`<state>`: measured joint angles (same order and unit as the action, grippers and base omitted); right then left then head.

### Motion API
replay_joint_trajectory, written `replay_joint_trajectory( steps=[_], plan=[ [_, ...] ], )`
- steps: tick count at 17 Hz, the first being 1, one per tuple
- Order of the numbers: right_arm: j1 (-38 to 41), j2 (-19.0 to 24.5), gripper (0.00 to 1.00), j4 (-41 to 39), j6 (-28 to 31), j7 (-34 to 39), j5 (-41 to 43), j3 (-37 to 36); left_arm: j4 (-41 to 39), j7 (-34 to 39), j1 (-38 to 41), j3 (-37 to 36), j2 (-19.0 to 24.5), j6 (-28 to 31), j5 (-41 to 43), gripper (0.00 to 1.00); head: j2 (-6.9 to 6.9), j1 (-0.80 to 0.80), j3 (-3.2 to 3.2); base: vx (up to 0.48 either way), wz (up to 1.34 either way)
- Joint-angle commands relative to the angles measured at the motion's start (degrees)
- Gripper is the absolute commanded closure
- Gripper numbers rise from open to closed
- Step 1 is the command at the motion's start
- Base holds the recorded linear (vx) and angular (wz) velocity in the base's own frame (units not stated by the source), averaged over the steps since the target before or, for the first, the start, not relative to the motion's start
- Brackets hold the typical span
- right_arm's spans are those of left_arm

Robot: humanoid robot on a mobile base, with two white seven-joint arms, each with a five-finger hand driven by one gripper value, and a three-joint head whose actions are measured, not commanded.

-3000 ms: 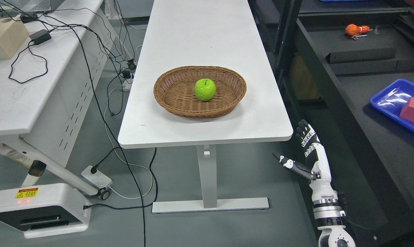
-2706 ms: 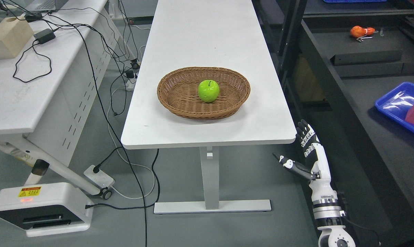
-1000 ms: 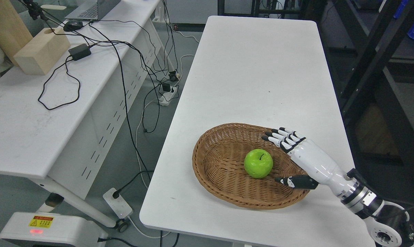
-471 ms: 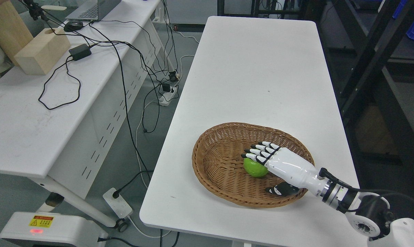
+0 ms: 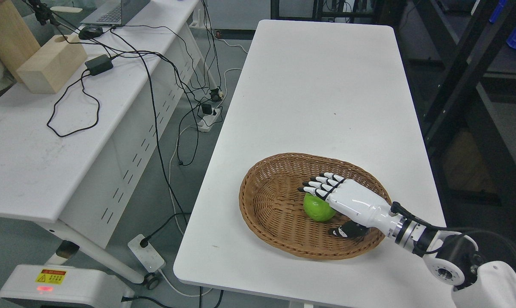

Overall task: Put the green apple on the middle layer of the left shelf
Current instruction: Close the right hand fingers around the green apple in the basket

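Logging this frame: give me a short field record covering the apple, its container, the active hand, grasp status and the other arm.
apple: green apple, lying in the basket
container: wicker basket on the white table
active hand: right hand, over the apple's top and right side
grasp status: fingers extended, thumb low beside the apple; not closed on it
left arm: not in view
shelf: target layer not identifiable

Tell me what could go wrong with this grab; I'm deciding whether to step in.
The right hand lies over the apple with fingers still extended, not wrapped, so the round apple could roll away inside the basket. The thumb sits low near the basket's weave and might catch it, dragging the basket on the table.
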<state>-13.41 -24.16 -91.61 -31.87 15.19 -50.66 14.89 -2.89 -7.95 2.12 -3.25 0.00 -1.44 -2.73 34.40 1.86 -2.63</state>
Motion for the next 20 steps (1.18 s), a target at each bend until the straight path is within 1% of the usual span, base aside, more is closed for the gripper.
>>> replay_joint_trajectory(
  steps=[1, 7, 9, 10, 11, 13, 14, 15, 16, 17, 18, 20],
  plan=[
    [-1.62, -0.36, 0.00, 1.79, 1.19, 0.19, -0.31, 2.51, 0.00, -0.05, -0.01, 0.00, 1.00, -0.05, 0.00, 0.00, 0.00, 0.00, 0.00, 0.000, 0.00],
    [-1.44, -0.54, 0.00, 1.97, 1.28, 0.28, -0.75, 2.78, -0.01, 0.04, -0.01, 0.00, 1.00, 0.03, 0.00, 0.00, 0.00, 0.00, 0.00, 0.000, 0.00],
    [-1.44, -0.54, 0.02, 1.97, 1.28, 0.19, -0.75, 2.78, -0.01, 0.04, -0.01, 0.00, 1.00, -0.05, 0.00, 0.00, 0.00, 0.00, 0.00, 0.000, 0.00],
    [-1.27, -0.54, 0.16, 1.88, 1.28, 0.10, -0.75, 2.78, -0.01, -0.05, -0.01, 0.00, 1.00, -0.05, 0.00, 0.00, 0.00, 0.00, 0.00, 0.000, 0.00],
    [-1.09, -0.71, 0.34, 1.88, 1.19, 0.19, -0.75, 2.69, -0.01, -0.05, -0.01, 0.00, 1.00, 0.03, 0.00, 0.00, 0.00, 0.00, 0.00, 0.000, 0.00],
    [-1.00, -0.80, 0.39, 1.88, 0.93, 0.19, -0.58, 2.60, -0.01, 0.04, -0.01, 0.00, 1.00, -0.05, 0.00, 0.00, 0.00, 0.00, 0.00, 0.000, 0.00],
    [-1.00, -0.80, 0.45, 1.88, 0.84, 0.10, -0.58, 2.34, -0.01, 0.04, -0.01, 0.00, 1.00, 0.03, 0.00, 0.00, 0.00, 0.00, 0.00, 0.000, 0.00],
    [-0.91, -0.80, 0.54, 1.88, 0.67, 0.10, -0.40, 1.99, 0.08, 0.04, 0.08, 0.00, 1.00, 0.04, 0.00, 0.00, 0.00, 0.00, 0.00, 0.000, 0.00],
    [-0.83, -0.89, 0.71, 1.88, 0.49, 0.10, 0.03, 1.81, 0.08, 0.04, -0.01, 0.00, 1.00, -0.05, 0.00, 0.00, 0.00, 0.00, 0.00, 0.000, 0.00],
    [-0.83, -0.98, 0.94, 1.88, -0.03, 0.28, 0.04, 0.59, 0.00, -0.05, -0.01, 0.00, 1.00, 0.03, 0.00, 0.00, 0.00, 0.00, 0.00, 0.000, 0.00],
    [-0.65, -1.06, 0.98, 1.79, -0.21, 1.06, 0.39, -1.16, -0.01, -0.05, -0.01, 0.00, 1.00, 0.04, 0.00, 0.00, 0.00, 0.00, 0.00, 0.000, 0.00],
    [-0.47, -1.68, 0.99, 0.92, -0.30, 3.87, 0.83, -4.41, -0.01, -0.05, -0.01, 0.00, 1.00, 0.04, 0.00, 0.00, 0.00, 0.00, 0.00, 0.000, 0.00]
  ],
)
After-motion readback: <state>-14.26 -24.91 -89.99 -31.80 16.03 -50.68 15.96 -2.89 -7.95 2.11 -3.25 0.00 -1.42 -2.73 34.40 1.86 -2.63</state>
